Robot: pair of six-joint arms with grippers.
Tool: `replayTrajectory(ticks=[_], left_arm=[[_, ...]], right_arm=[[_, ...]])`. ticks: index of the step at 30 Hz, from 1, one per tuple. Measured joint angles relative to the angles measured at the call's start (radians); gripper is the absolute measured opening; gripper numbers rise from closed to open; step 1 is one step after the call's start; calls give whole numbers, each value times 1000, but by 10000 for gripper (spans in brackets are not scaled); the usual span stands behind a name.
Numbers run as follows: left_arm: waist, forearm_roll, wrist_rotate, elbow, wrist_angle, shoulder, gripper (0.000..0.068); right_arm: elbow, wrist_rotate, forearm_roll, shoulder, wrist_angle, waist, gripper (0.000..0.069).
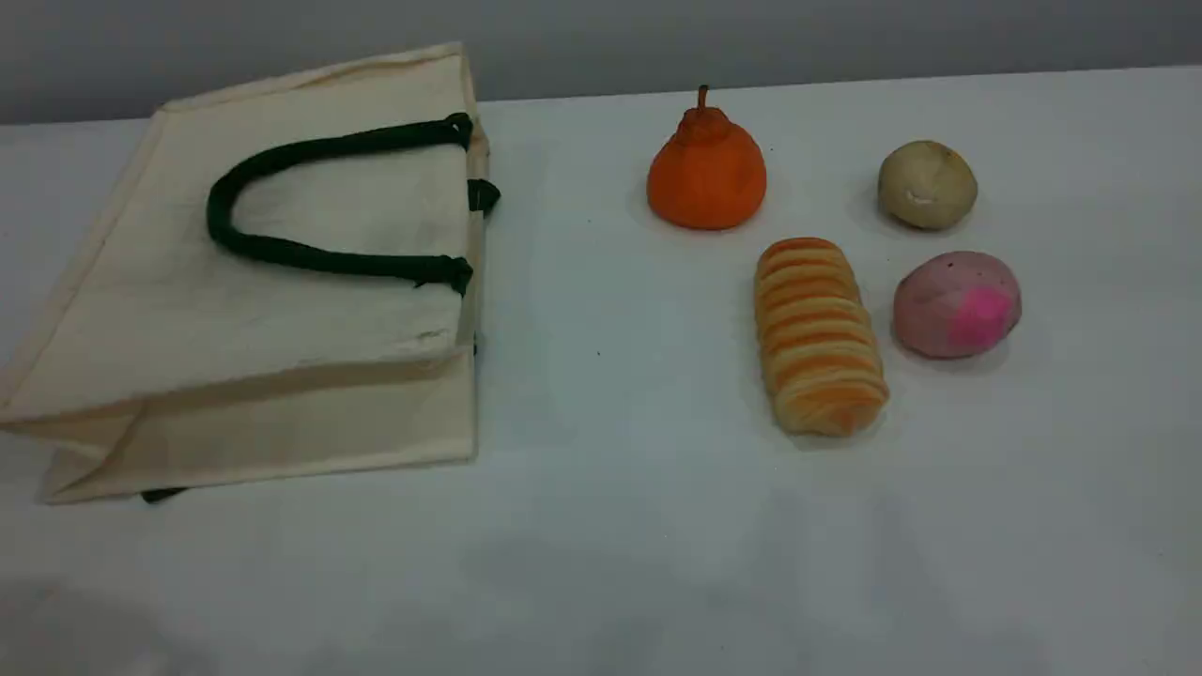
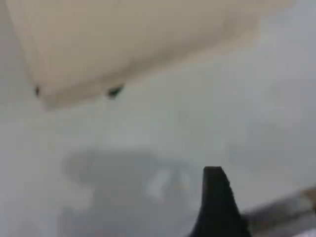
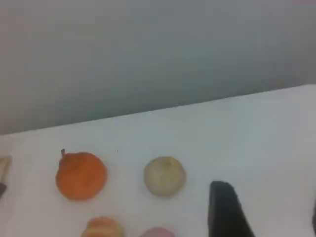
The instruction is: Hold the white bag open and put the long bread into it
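The white bag (image 1: 282, 310) lies flat on its side at the table's left, mouth toward the middle, with its dark green rope handle (image 1: 319, 256) resting on top. In the left wrist view the bag (image 2: 138, 39) fills the upper part, blurred, and one dark fingertip (image 2: 217, 197) of my left gripper hangs over bare table in front of it, holding nothing. The long bread (image 1: 819, 336) lies to the right of centre; only its top (image 3: 102, 228) shows in the right wrist view. My right gripper (image 3: 269, 217) stands open, well back from the food. Neither arm appears in the scene view.
An orange pear-shaped fruit (image 1: 706, 174) stands behind the bread. A round beige bun (image 1: 927, 185) and a pink-spotted bun (image 1: 956, 303) sit to the bread's right. Bare table separates bag and bread. A grey wall runs behind the table's far edge.
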Motion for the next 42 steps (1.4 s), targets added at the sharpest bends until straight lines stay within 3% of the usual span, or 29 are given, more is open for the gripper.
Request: replayTrajectory(ticks=[5,16,26,29,35,42], left_arm=[[0,-76,53,-1,-165,26,417],[1,-71,44,-115,-413,331,417],[4,-60,39,-313,-534,695,417],[15,-60,33,-350,-577,775,417],[87,-57,-22,-404,-613,874,417],[93,-40,-8,-493,-618,996,417]], right_arm=[[-7,-90,71,30,8,0,337],[-181,-484,416,344,40,53,337],[-252,-750,670,573,-9,133,337],[-257,-774,689,595,-11,133,337],[-258,-774,689,623,-34,132,337],[-309,-792,688,683,-32,132,337]])
